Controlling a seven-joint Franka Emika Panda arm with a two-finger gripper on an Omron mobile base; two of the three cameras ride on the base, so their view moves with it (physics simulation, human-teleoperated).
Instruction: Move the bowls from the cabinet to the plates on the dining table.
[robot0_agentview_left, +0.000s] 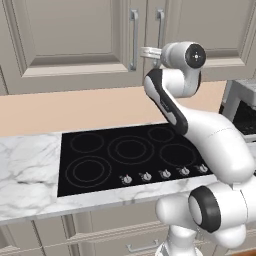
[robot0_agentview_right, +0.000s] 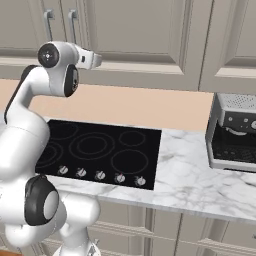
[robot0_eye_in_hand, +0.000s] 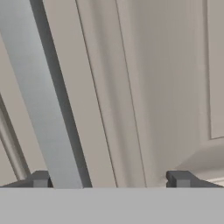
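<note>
Claw (robot0_eye_in_hand: 109, 179): fingertips (robot0_eye_in_hand: 40, 178) spread wide apart, the door handle between them, close against the cabinet front.
Handle (robot0_eye_in_hand: 41, 94): metal bar crossing the hand view at a slant, just inside the left fingertip.
Cabinet (robot0_agentview_left: 70, 40): doors shut, contents hidden; bowls cannot be seen.
Arm: raised from the base, wrist level with the two handles (robot0_agentview_left: 134, 37) where the doors meet.
Worktop (robot0_agentview_right: 195, 175): white marble carrying a black cooktop (robot0_agentview_left: 125, 155); coffee machine (robot0_agentview_right: 232, 132) at the right.
</note>
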